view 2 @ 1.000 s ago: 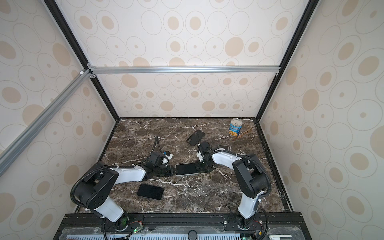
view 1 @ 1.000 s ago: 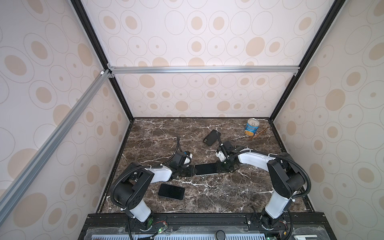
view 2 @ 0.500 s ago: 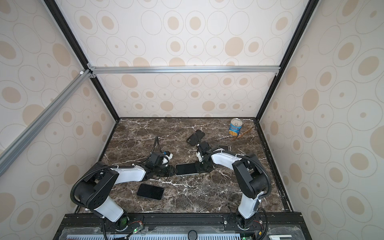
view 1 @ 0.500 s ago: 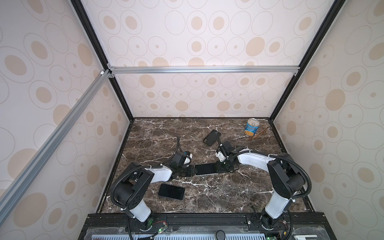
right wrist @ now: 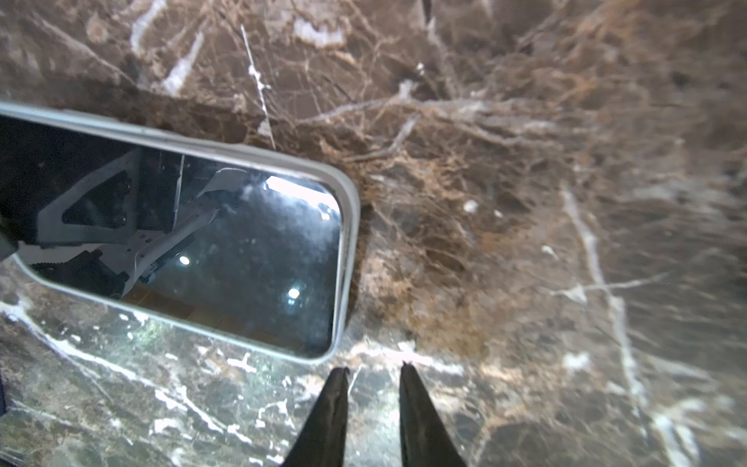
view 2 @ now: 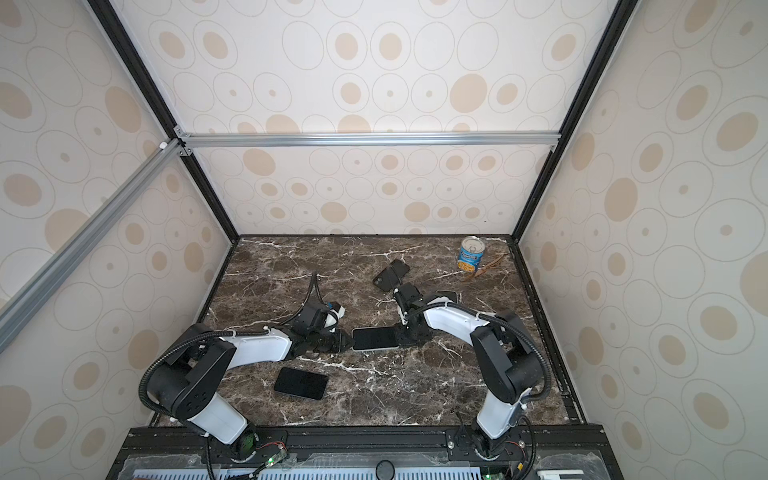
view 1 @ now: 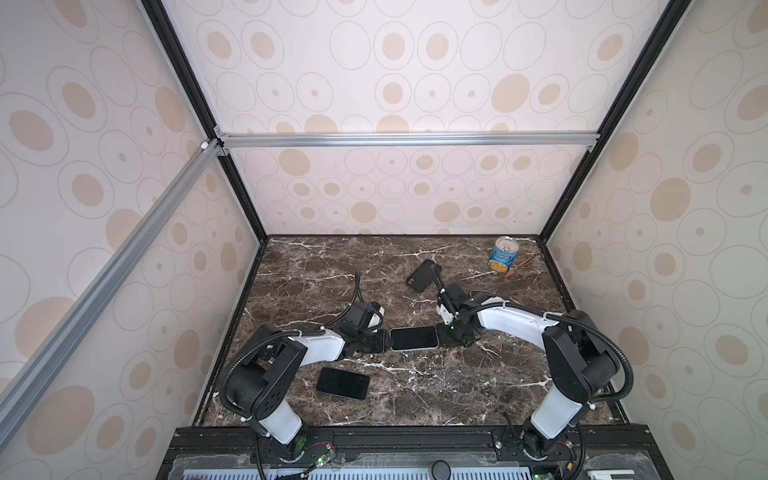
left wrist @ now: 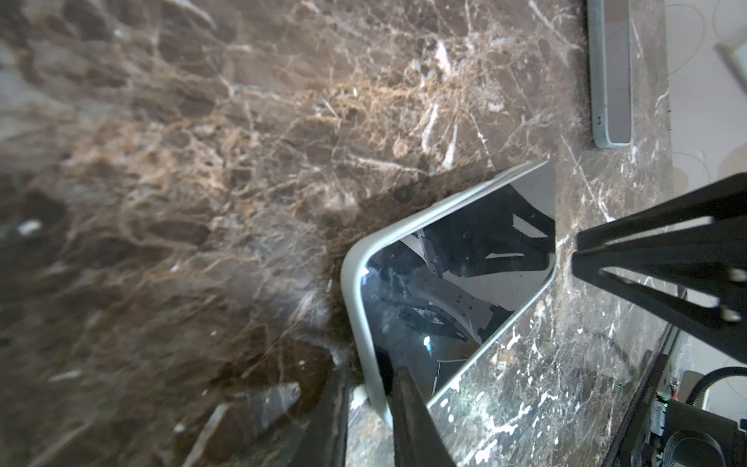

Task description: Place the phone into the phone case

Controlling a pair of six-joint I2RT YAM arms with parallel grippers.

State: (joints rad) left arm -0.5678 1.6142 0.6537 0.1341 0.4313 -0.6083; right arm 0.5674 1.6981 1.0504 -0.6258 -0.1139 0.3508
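Black glass phone (view 1: 413,338) lies seated in pale grey rubbery case (left wrist: 351,283), between the arms. Left gripper (left wrist: 372,370) pinches the case end; right gripper (right wrist: 374,367), narrowly parted, holds nothing. Insertion looks complete; release remains.

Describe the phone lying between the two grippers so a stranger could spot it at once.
Start from the brown marble table and go to its middle, where the left gripper and right gripper face each other. The phone lies flat between them, screen up. Its pale rim sets it apart from the all-black phone nearer the front and the dark case farther back.
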